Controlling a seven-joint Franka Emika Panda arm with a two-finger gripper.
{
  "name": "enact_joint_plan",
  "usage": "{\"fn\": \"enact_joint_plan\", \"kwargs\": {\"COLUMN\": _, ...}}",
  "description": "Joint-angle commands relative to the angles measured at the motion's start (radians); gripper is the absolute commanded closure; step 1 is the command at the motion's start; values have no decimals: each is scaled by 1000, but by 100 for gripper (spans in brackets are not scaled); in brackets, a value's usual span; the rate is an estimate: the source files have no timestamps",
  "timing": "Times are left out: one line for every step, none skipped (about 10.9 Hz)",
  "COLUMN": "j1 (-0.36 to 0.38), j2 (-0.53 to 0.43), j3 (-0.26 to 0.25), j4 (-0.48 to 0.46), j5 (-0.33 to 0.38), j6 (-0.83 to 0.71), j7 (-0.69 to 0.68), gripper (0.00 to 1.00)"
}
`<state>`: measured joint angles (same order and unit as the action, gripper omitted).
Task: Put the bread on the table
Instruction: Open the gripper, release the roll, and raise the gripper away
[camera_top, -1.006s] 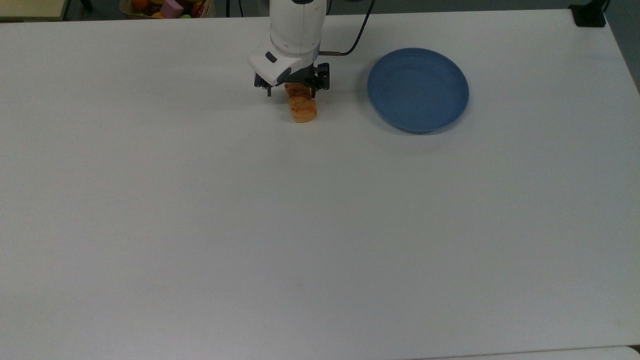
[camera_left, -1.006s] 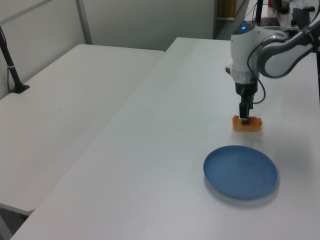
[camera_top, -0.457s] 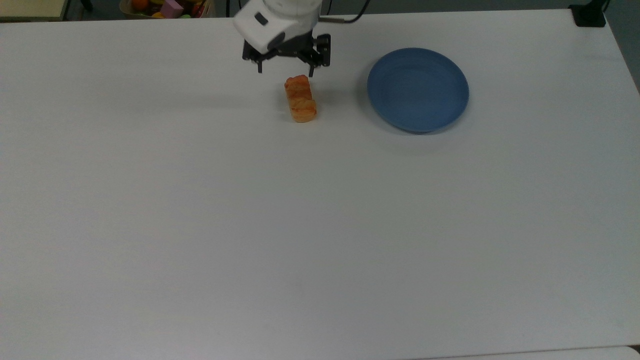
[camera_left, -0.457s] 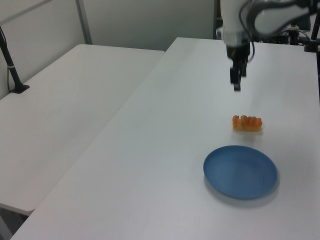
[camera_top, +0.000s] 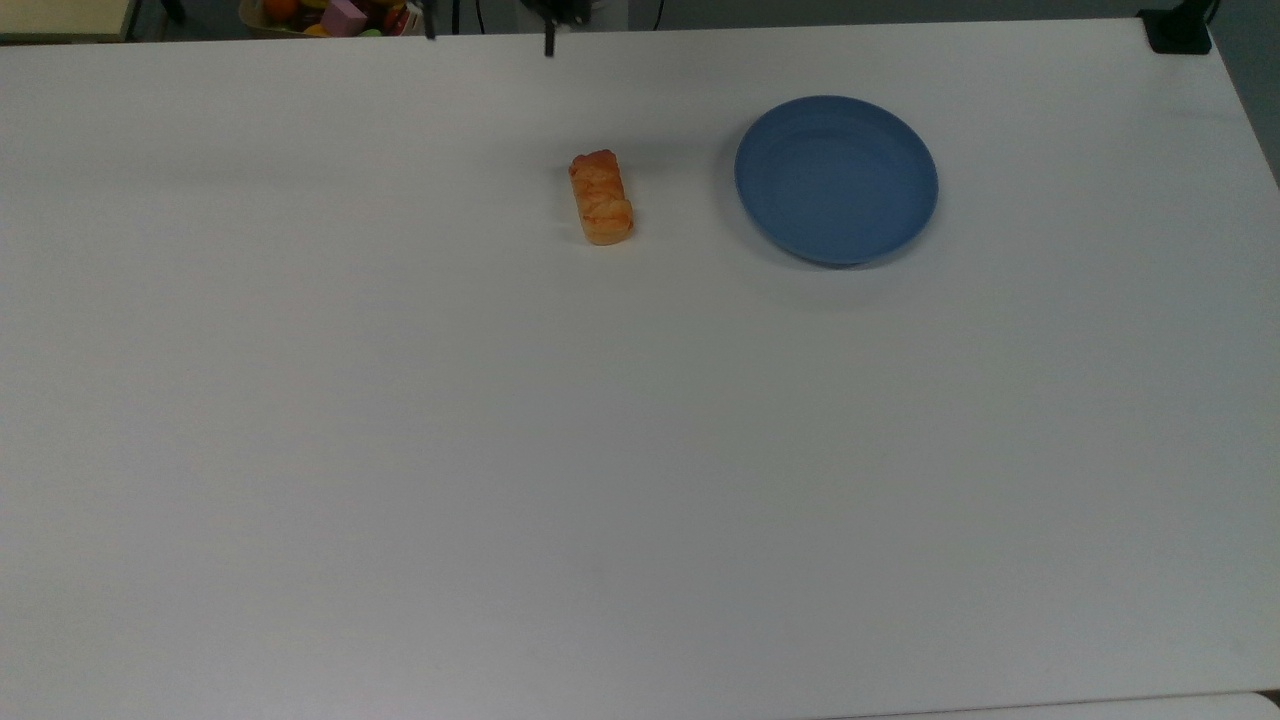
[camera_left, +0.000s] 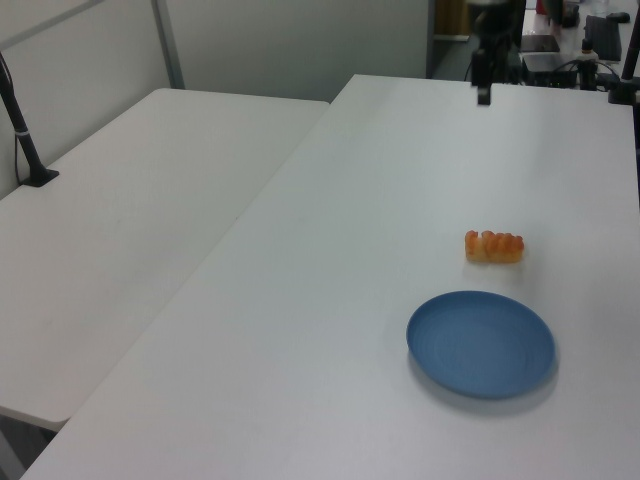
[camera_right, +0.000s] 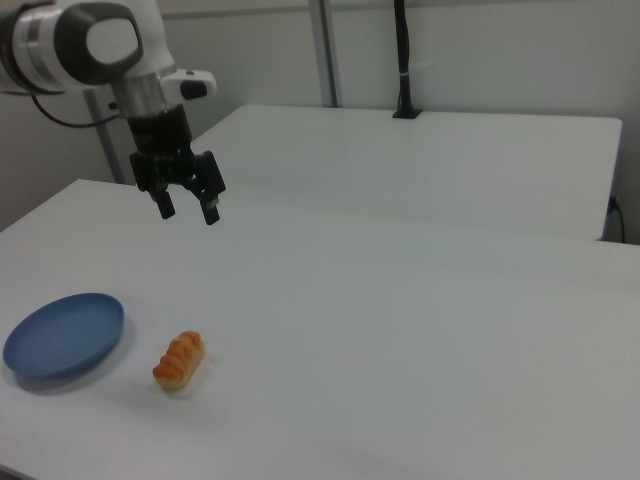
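Well below the raised, parted, empty fingers (camera_right: 187, 206), the bread (camera_right: 179, 360) lies released on the tabletop (camera_right: 420, 340), beside the blue plate (camera_right: 62, 335).

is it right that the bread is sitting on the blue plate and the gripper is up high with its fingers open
Not quite: the bread lies on the table, beside the blue plate and apart from it, as the top view shows. The rest holds: the gripper is raised, fingers open.
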<state>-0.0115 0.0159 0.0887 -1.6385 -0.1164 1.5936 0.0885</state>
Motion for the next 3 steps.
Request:
{"fn": "enact_joint_plan", "kwargs": {"j1": -2, "j2": -71, "j3": -30, "j4": -12, "j5": 11, "j6": -57, "j7": -49, "gripper": 0}}
{"fn": "enact_joint_plan", "kwargs": {"j1": -7, "j2": -71, "j3": -32, "j4": -11, "j5": 12, "j6": -58, "j7": -49, "gripper": 0}}
{"fn": "enact_joint_plan", "kwargs": {"j1": -8, "j2": -70, "j3": -33, "j4": -11, "j5": 12, "j6": -58, "j7": -50, "gripper": 0}}
